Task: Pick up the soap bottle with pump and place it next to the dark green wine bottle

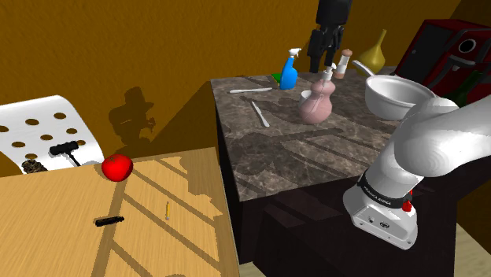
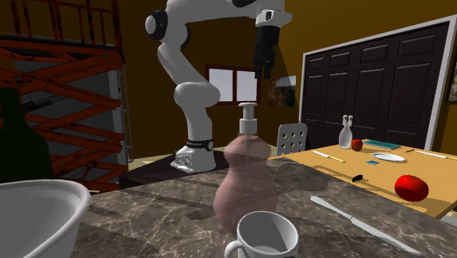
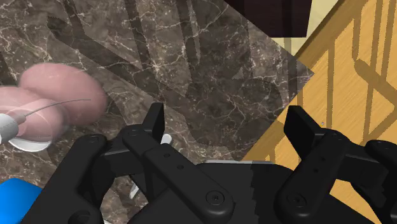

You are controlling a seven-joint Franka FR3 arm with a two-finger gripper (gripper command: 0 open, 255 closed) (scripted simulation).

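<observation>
The soap bottle (image 1: 319,102) is a pink, gourd-shaped bottle with a white pump, standing upright on the dark marble table (image 1: 291,157). It rises mid-table in the second exterior view, soap bottle (image 2: 245,179). My black gripper (image 1: 326,53) hangs open above it, a clear gap below the fingertips; gripper (image 2: 260,72) sits well above and off to one side of the pump. In the wrist view the soap bottle (image 3: 54,102) lies off to one side of the gripper (image 3: 227,124), whose fingers stand wide apart over bare marble. The dark green wine bottle (image 2: 18,139) stands behind the white bowl (image 2: 33,212).
A blue spray bottle (image 1: 289,72), a white bowl (image 1: 396,96), an olive vase (image 1: 376,53) and a knife (image 1: 260,113) share the marble table. A white mug (image 2: 260,234) stands close to the soap bottle. A wooden table (image 1: 118,236) with a red fruit (image 1: 116,167) adjoins.
</observation>
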